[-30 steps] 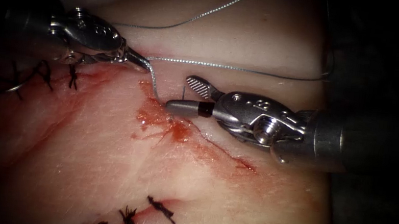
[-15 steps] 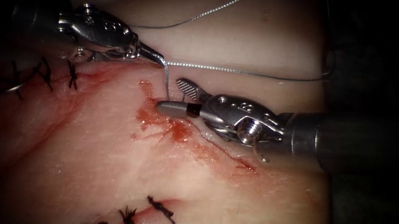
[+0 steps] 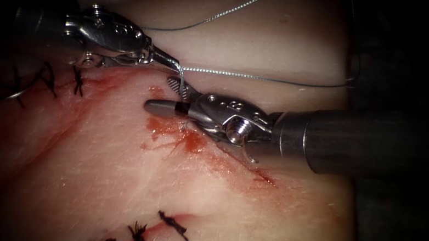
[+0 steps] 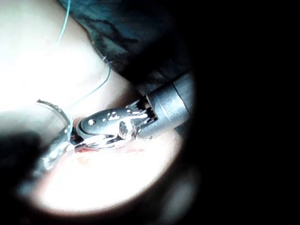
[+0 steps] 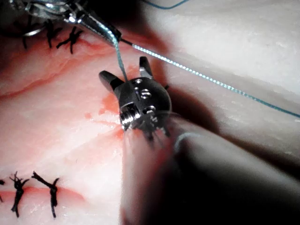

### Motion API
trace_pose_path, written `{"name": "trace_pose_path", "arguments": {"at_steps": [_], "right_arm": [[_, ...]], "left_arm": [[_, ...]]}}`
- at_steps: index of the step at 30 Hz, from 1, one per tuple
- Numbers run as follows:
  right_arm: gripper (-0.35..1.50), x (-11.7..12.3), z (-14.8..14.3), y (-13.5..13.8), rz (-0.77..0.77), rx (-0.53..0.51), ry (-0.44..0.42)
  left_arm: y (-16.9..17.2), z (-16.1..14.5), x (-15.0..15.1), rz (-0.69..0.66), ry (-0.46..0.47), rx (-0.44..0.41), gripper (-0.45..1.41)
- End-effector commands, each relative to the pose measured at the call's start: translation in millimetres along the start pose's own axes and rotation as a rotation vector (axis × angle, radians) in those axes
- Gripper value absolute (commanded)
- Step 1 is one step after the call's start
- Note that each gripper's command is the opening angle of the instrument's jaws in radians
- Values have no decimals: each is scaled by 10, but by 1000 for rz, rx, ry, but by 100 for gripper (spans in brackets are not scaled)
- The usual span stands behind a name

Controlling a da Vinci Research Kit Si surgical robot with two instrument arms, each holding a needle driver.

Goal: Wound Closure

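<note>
— Pale tissue [image 3: 123, 180] with its cut [image 3: 231, 159]: what holds what?
— Left pincer [image 3: 176, 65] is clamped on the thread [image 3: 264, 78]; right pincer [image 3: 165, 94] stands apart around the thread, above the cut's left end.

The tissue [image 3: 108, 167] carries red fluid [image 3: 185, 136], dark stitches [image 3: 141, 235] and a thread [image 3: 264, 78] across it.

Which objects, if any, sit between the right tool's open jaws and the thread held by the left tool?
Nothing visible does. The right tool, jaws open, already straddles the thread, which the left tool grips above the tissue.
</note>
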Motion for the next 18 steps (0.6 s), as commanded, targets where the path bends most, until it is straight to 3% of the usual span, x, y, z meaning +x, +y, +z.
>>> {"name": "trace_pose_path", "arguments": {"at_steps": [1,13,18], "right_arm": [[143,-2,12,-5,-1,1,1],[143,-9,21,-7,-12,-1,3],[130,-5,22,-8,-11,4,22]], "left_arm": [[-1,7,0,0,0,0,-45],[2,6,1,-3,3,0,-45],[3,6,1,-4,3,0,-45]]}}
